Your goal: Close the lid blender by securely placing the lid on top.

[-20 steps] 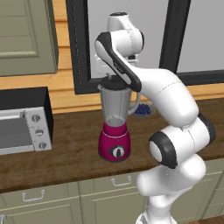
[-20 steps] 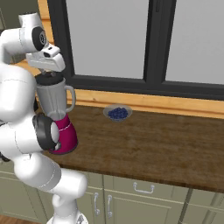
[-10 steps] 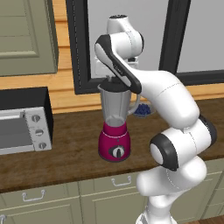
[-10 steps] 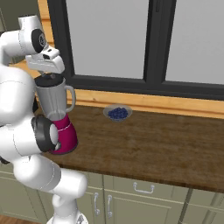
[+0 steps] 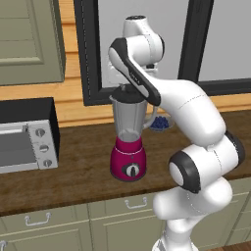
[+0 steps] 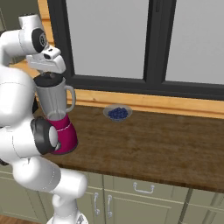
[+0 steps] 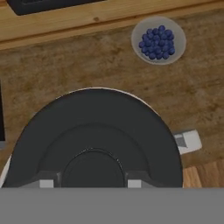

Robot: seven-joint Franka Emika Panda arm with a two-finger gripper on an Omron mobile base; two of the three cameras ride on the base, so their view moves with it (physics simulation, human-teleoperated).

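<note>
Tool [image 7: 87,181] clenched on the flat round black lid [image 7: 98,135], which sits at the rim of the clear grey tapered jar of the magenta-based blender [image 5: 129,142]. That blender stands on the brown wooden bench [image 6: 166,144]. A small dish of blue berries [image 7: 158,40] lies at one o'clock in the hand view.

Even flat rendered light, soft shadows, slight pixel blur.

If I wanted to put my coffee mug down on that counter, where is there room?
The widest bare stretch of counter lies right of the berry dish, below the window. A smaller patch sits between the toaster oven and the blender. Around the blender it is crowded by the arm.
</note>
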